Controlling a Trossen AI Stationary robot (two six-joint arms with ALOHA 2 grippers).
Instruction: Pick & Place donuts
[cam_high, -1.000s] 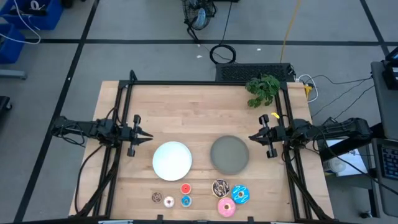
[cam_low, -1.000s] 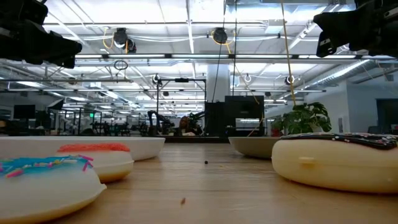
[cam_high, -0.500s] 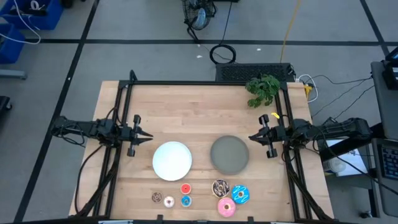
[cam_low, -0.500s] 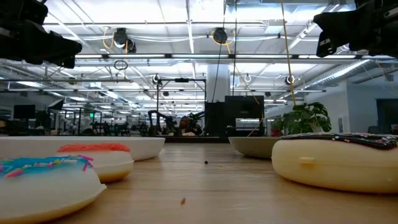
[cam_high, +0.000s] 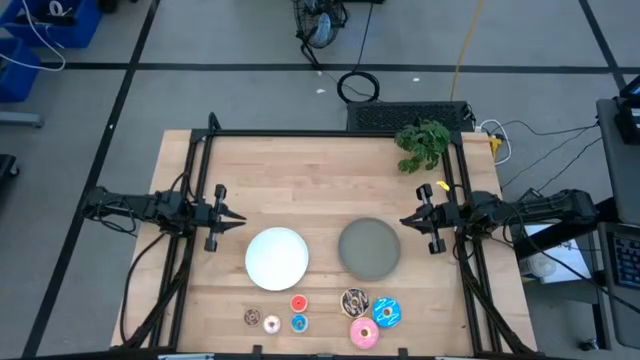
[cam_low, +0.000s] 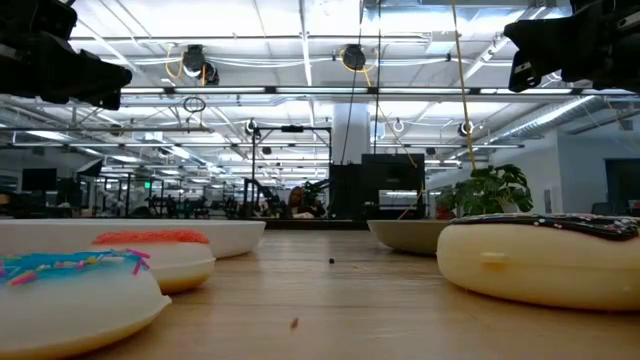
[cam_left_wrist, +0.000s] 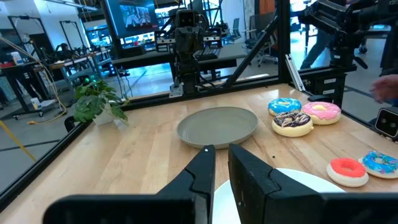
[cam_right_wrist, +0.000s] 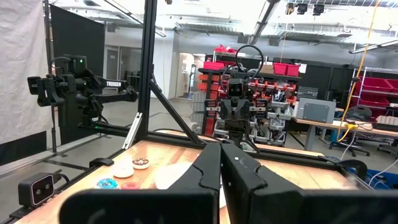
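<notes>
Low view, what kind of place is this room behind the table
Probably a robotics lab or open workshop: exposed ceiling ducts and strip lights, rows of workstations in the background, and another robot arm rig beside the wooden table.

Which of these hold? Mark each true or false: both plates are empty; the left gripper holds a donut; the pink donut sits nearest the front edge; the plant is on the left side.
1. Both plates are empty: true. The white plate and grey plate hold nothing.
2. The left gripper holds a donut: false. It holds nothing.
3. The pink donut sits nearest the front edge among the large ones: true.
4. The plant is on the left side: false. It stands at the far right.
</notes>
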